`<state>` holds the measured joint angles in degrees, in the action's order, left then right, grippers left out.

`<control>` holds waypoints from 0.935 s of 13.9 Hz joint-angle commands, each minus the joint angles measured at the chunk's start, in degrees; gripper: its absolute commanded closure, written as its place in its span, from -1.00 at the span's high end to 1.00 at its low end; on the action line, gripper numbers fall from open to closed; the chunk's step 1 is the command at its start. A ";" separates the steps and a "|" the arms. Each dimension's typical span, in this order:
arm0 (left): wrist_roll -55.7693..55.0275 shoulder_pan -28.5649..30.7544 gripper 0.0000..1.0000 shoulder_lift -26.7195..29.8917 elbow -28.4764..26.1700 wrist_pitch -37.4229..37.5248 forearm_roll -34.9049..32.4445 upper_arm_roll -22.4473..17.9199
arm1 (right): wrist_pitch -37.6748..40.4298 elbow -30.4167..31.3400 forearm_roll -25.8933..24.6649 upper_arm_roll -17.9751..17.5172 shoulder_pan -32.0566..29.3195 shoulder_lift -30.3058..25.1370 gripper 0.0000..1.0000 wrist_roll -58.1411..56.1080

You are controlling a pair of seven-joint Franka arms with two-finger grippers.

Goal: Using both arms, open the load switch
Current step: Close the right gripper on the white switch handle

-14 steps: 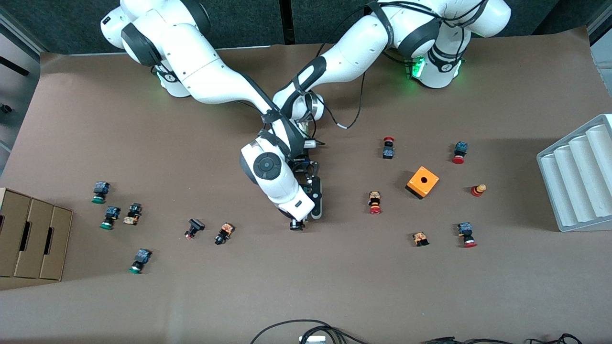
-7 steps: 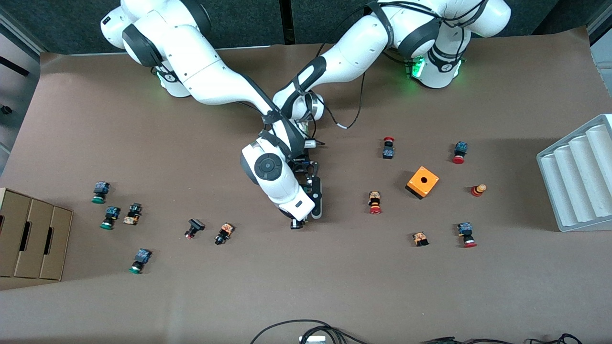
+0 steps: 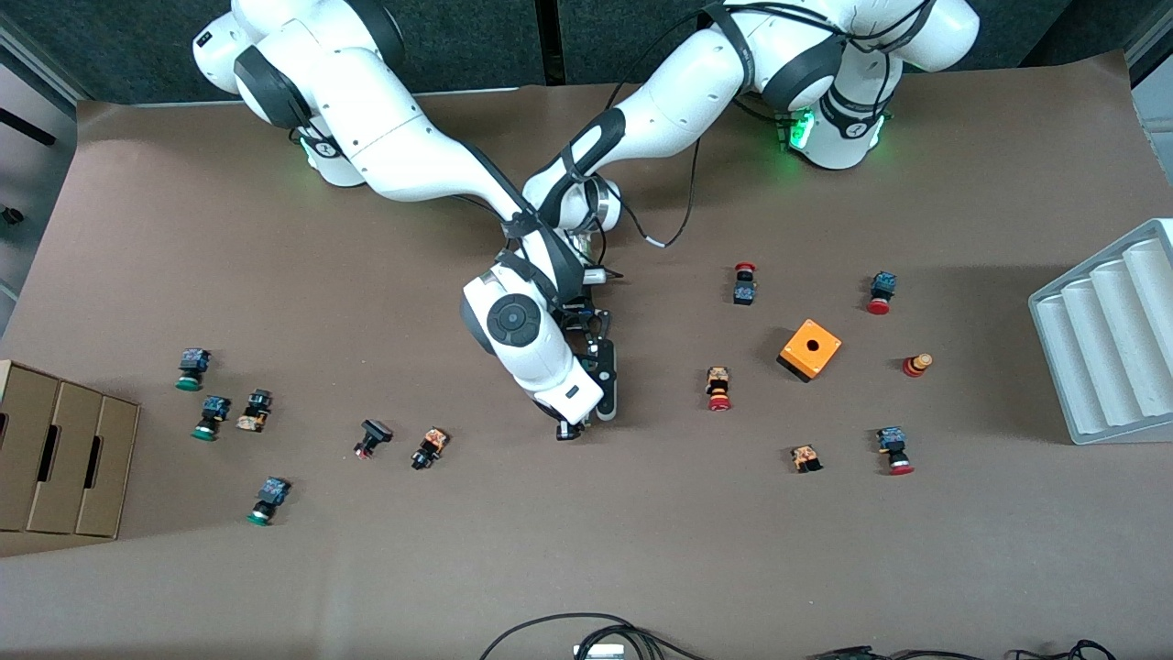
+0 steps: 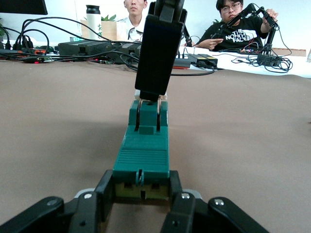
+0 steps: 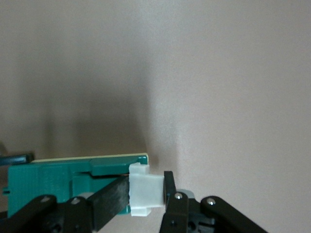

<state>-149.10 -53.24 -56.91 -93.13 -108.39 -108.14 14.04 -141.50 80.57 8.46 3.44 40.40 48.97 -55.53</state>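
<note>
The load switch (image 4: 143,155) is a dark green block lying on the brown table near the middle. My left gripper (image 4: 141,188) is shut on its near end, one finger (image 4: 103,191) on each side. My right gripper (image 5: 146,194) comes down from above onto the switch's other end (image 5: 48,179). It is part open around the white lever piece (image 5: 146,190). In the front view the right gripper (image 3: 572,427) shows below the right arm's white hand. There the hand hides the left gripper and most of the switch.
An orange cube box (image 3: 810,349) and several red-capped push buttons (image 3: 719,390) lie toward the left arm's end, beside a white ridged tray (image 3: 1109,339). More buttons (image 3: 431,447) and a cardboard box (image 3: 64,458) lie toward the right arm's end.
</note>
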 commanded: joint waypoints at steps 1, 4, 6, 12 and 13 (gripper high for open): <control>-2.60 -0.55 -0.59 -2.07 0.76 -1.30 -0.93 -0.16 | 0.25 1.43 -0.73 0.60 0.91 -0.01 -0.33 1.21; -2.60 -0.64 -0.59 -2.07 0.76 -1.30 -0.93 -0.16 | 1.92 1.52 -0.81 0.52 1.17 -0.80 -0.33 1.30; -2.60 -0.55 -0.59 -2.07 0.76 -1.30 -0.93 -0.16 | 2.10 1.52 -0.81 0.52 1.18 -0.89 -0.33 1.30; -2.60 -0.55 -0.59 -2.07 0.76 -1.30 -0.93 -0.16 | 3.60 1.52 -0.73 0.52 1.35 -1.59 -0.33 1.39; -2.60 -0.55 -0.60 -2.07 0.76 -1.30 -0.93 -0.16 | 4.03 1.52 -0.73 0.52 1.35 -1.59 -0.33 1.39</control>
<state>-149.10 -53.25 -56.92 -93.17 -108.35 -108.23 14.04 -140.15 80.51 8.31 3.49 40.53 48.38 -55.47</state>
